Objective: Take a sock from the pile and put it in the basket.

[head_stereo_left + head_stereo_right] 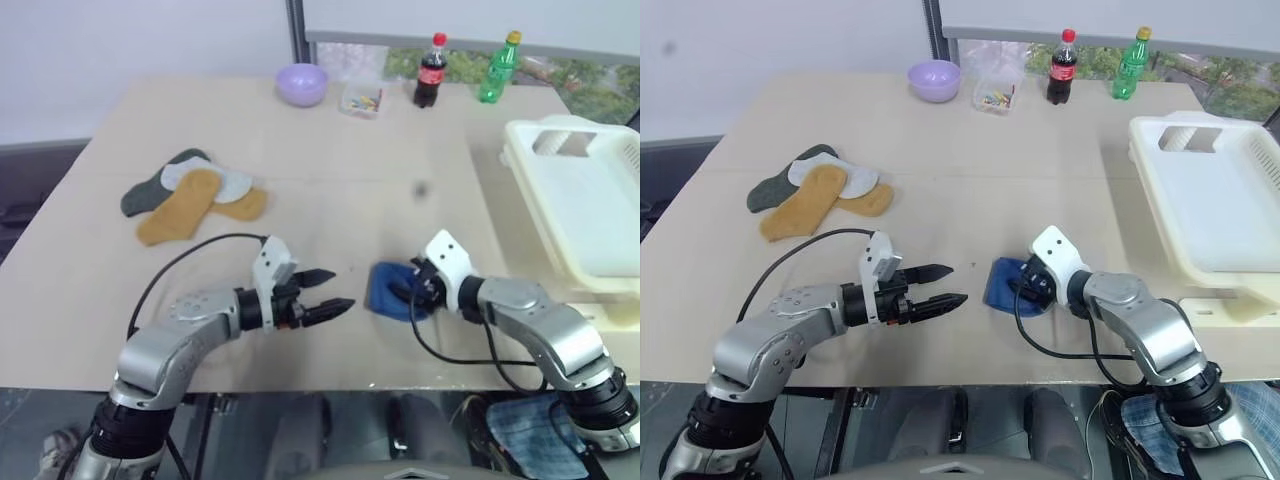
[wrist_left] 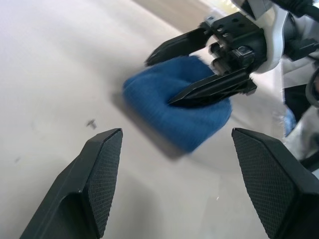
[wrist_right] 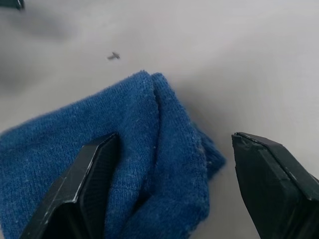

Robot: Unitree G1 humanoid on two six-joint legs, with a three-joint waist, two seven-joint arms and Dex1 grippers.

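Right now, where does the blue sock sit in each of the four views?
Left eye: blue sock right of centre, at the right tool.
Right eye: centre, same spot.
Left wrist: upper middle, the right tool's open fingers over it.
Right wrist: lower left, between that tool's fingers.
Shared landmark: the right tool.

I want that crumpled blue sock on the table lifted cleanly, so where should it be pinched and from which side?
Pinch the raised fold along the crumpled blue knit sock, coming from above on the robot's right. The open right end effector already straddles that bunched ridge, the thickest part off the table.
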